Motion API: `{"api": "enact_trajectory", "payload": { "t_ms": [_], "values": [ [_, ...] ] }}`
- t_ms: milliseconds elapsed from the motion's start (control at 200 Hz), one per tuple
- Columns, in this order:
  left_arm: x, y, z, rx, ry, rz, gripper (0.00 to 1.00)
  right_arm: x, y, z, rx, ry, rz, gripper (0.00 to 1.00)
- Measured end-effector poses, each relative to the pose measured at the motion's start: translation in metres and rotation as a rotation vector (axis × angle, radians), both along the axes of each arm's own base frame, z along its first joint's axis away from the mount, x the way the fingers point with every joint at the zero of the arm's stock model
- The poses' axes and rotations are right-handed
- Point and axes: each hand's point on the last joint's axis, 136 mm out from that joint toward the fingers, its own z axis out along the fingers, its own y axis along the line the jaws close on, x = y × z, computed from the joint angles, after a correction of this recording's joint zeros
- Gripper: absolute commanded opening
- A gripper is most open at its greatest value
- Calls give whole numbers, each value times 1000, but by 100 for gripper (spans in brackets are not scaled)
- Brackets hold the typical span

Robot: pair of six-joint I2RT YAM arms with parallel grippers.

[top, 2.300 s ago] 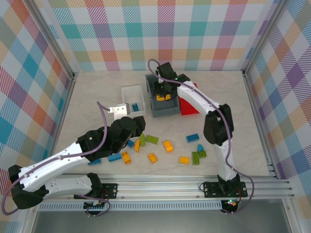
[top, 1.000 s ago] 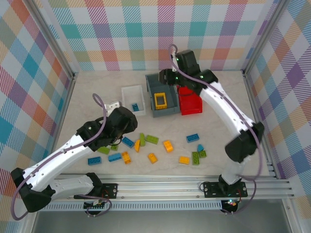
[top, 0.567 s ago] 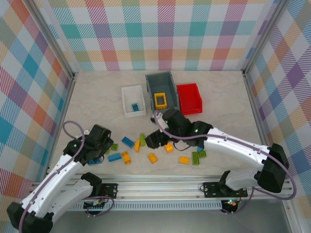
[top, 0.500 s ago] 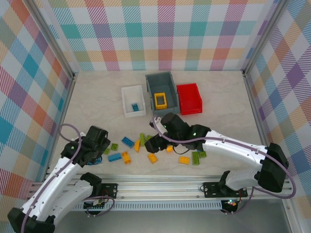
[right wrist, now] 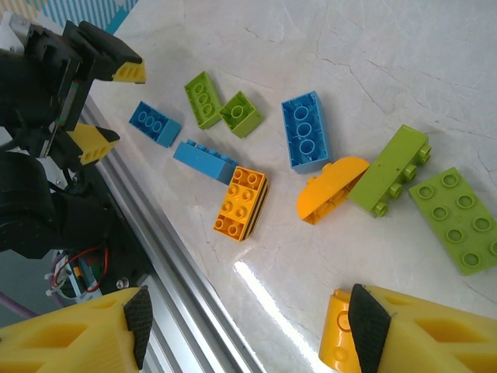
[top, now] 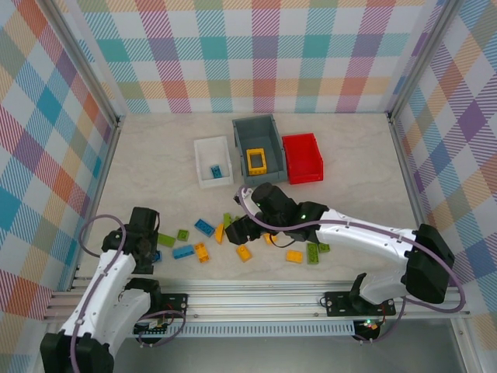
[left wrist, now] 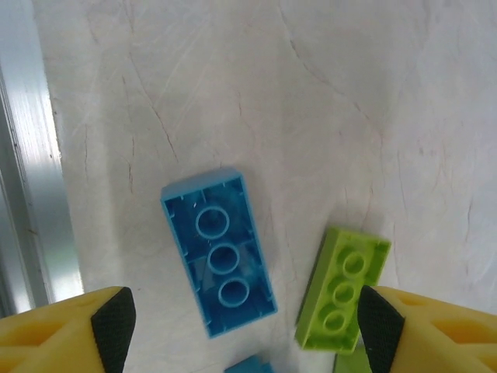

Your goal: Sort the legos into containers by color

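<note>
— Where does my left gripper stand?
— Your left gripper [left wrist: 242,320] hangs with its jaws wide apart and nothing in them. Just ahead of it a blue brick [left wrist: 218,264] lies hollow side up on the counter [left wrist: 326,93], with a green brick [left wrist: 344,289] just beside that.
— And the right one?
— Your right gripper [right wrist: 248,322] is also spread open and holds nothing. Below it you have the loose pile: an orange brick [right wrist: 241,202], a long blue brick [right wrist: 305,130] and a green plate [right wrist: 458,217].
— The containers?
— At the far side of the counter, side by side. The white tray [top: 198,155] holds a small blue piece [top: 217,169], the grey bin [top: 256,134] holds the yellow frame [top: 257,160], and the red bin [top: 301,155] is next to the grey one.
</note>
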Motion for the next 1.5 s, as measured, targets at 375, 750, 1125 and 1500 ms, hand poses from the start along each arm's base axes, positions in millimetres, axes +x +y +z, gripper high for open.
{"api": "enact_trajectory", "payload": {
  "t_ms": [375,750,1125,1500],
  "values": [
    [11,-3,-29,-126,109,195,73,3,4,8,18,-18,7,71],
    [28,-2,-43,-171,102,228,48,3,5,10,24,-18,8,71],
    [30,3,-26,-131,59,165,34,6,5,12,25,-26,-5,69],
    [144,-32,132,106,-287,-362,36,66,-49,80,156,-146,-319,68]
  ]
}}
